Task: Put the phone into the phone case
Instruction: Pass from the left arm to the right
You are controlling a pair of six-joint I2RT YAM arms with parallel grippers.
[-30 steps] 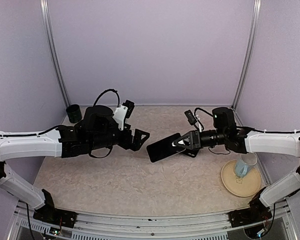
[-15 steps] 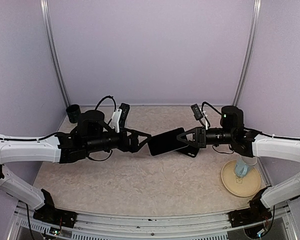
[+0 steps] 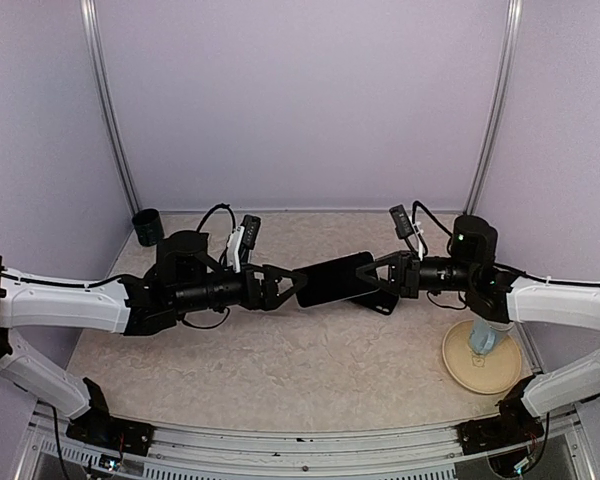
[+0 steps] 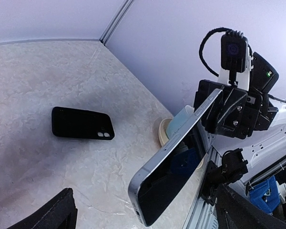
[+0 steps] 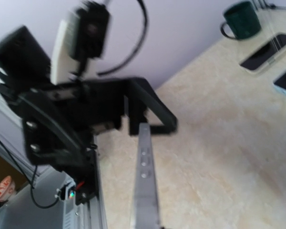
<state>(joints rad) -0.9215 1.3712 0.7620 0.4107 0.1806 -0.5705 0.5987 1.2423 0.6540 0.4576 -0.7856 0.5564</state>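
Note:
The phone (image 3: 332,280) hangs in the air at mid-table, dark screen toward the camera. My right gripper (image 3: 385,274) is shut on its right end; the left wrist view shows this grip (image 4: 223,110). My left gripper (image 3: 286,285) is open, with its fingers (image 4: 55,214) either side of the phone's free end (image 4: 148,205), without a visible hold. The black phone case (image 4: 82,123) (image 3: 382,304) lies flat on the table, camera hole to the right. From above it shows partly under the right gripper. The right wrist view shows the phone edge-on (image 5: 145,181) pointing at the left gripper (image 5: 133,114).
A tan plate (image 3: 460,372) with a light blue cup (image 3: 483,337) stands at the right front. A dark green mug (image 3: 147,227) stands at the back left. Two more phones (image 5: 266,51) lie near the mug in the right wrist view.
The arms have stayed about as far apart as before. The right gripper has raised the phone. The left gripper has turned and moved right until its fingers flank the phone's end.

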